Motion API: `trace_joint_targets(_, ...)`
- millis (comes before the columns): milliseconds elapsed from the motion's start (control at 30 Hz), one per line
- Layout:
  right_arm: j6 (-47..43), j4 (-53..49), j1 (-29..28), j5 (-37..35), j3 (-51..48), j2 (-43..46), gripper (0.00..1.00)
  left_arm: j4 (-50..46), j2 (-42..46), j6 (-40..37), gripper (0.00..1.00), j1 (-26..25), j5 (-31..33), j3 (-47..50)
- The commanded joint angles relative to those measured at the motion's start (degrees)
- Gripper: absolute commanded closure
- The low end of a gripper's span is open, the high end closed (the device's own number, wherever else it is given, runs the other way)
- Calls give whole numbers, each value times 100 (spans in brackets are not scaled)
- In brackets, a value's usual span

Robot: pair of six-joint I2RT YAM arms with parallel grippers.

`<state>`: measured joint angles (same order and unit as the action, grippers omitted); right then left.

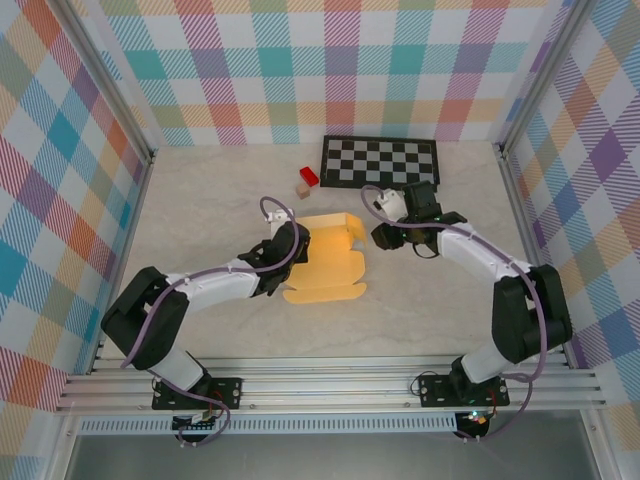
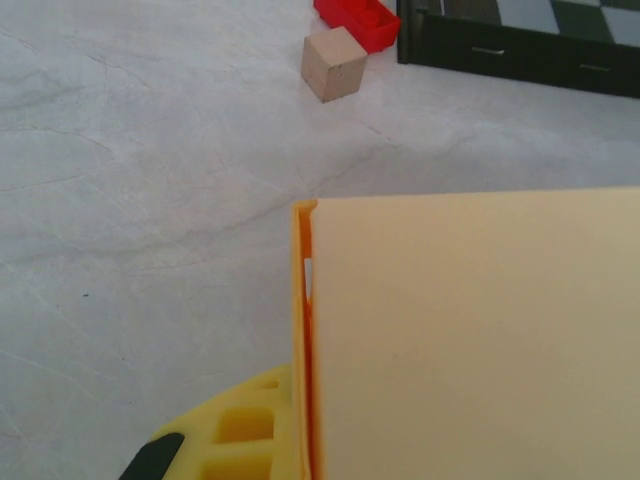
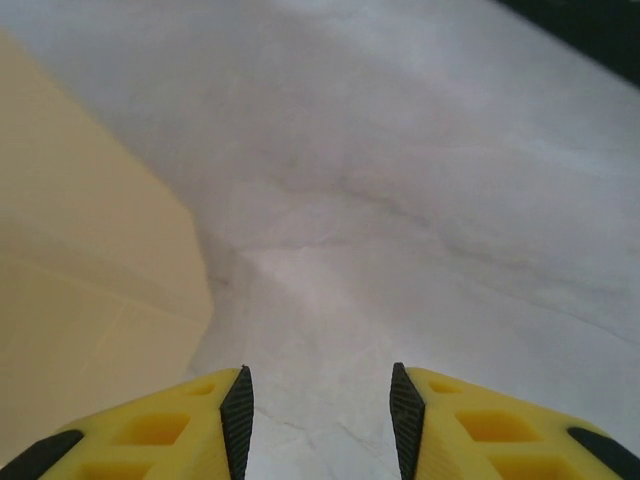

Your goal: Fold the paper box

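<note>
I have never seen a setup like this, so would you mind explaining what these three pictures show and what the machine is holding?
These are two robot arms bolted at the near edge of a table. The overhead picture shows both from above. The other two come from cameras on each wrist, looking past yellow fingers. On the table lie a yellow-orange paper box, partly folded, a small red block, a tan block and a checkerboard mat. The left gripper is shut at the box's left edge; its wrist picture shows a card panel close up. The right gripper is open, holding nothing, just right of the box.
</note>
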<state>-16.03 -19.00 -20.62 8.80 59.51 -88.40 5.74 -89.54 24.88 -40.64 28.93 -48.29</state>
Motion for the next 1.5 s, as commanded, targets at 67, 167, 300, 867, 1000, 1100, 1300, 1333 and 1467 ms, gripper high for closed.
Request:
trace_joint_targets(67, -678, -196, -29, 1377, 336, -52, 57, 182, 233, -94, 100, 93, -112, 40)
trace_joint_targets(167, -698, -323, -54, 1764, 486, -115, 57, 210, 193, -74, 100, 92, -187, 0)
trace_joint_targets(300, -647, -376, -106, 2043, 586, -159, 57, 269, 100, -34, 100, 92, -280, -79)
trace_joint_targets(867, 986, -362, -416, 818, 615, -60, 56, 24, 33, 183, 100, 161, -37, -145)
trace_joint_targets(1000, 1831, -284, -767, 560, 199, 367, 55, -64, 25, 282, 100, 214, 69, -142)
trace_joint_targets(1100, 2113, -296, -1176, 126, 48, 420, 54, -73, -32, 364, 100, 223, 68, -202)
trace_joint_targets(1300, 2782, -327, -1364, -825, -75, -6, 48, -73, 77, 490, 100, 274, 8, -212)
trace_joint_targets(1333, 2793, -311, -1353, -845, -91, -63, 48, -77, 128, 482, 100, 276, -12, -207)
trace_joint_targets(1467, 3055, -21, -1077, -307, -289, 8, 51, -125, 396, 442, 100, 315, 33, -85)
